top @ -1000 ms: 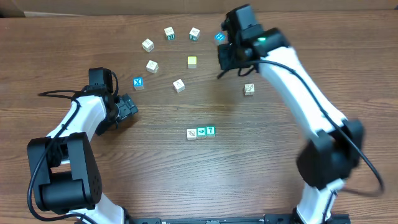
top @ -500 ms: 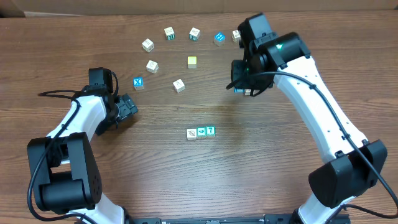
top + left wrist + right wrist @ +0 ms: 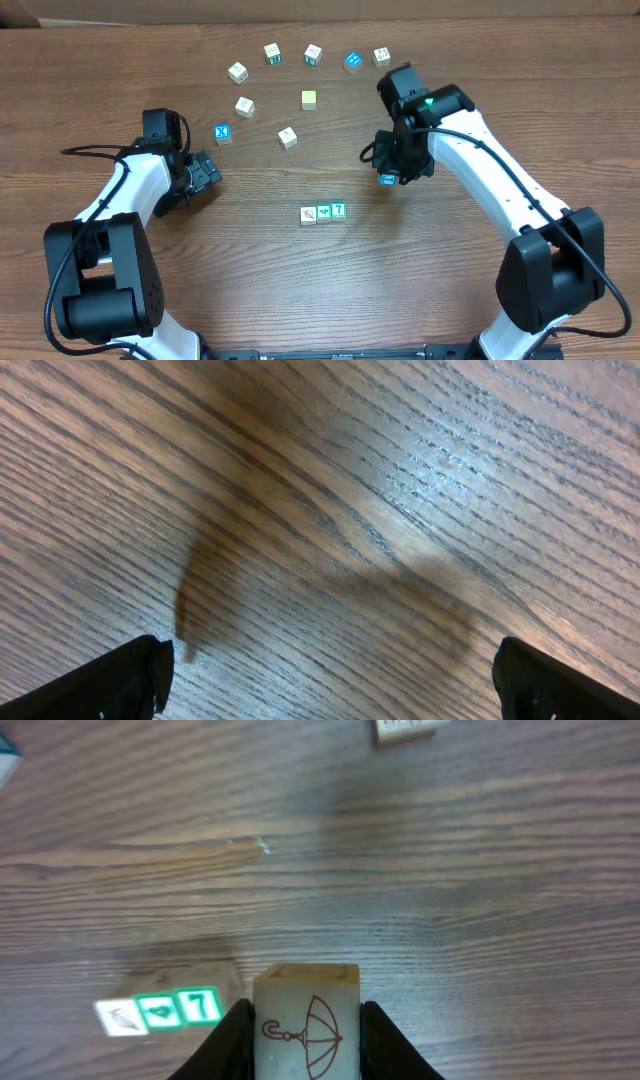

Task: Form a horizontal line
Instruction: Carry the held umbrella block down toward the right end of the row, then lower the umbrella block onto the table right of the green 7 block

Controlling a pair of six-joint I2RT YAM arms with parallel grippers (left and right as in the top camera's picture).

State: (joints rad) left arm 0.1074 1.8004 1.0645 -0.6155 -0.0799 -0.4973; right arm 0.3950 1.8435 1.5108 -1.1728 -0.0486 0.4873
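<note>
Wood-grain laminate, brown and finely streaked, covers the bench (image 3: 450, 290). Mid-bench lies the line (image 3: 323, 213): three tiny square-edged cubes touching side by side, one white-faced at the left, then two teal-faced, the last marked 7. Up and to the right of it hangs the right end effector (image 3: 306, 1042), its dark rounded fingers narrowed on the umbrella cube (image 3: 306, 1005), pale wood with a brown umbrella printed on its face. From overhead that cube is mostly hidden, but it is held clear of the bench. Bare grain lies open right of the 7 and between the line and the held cube. Over bare wood near the left side, the left end effector (image 3: 335, 675) stands wide and empty, well apart from the line. Loose cubes curve in an arc along the far side, among them a plain yellow cube (image 3: 309, 99) and a blue X cube (image 3: 222, 133), all well apart from the line.
</note>
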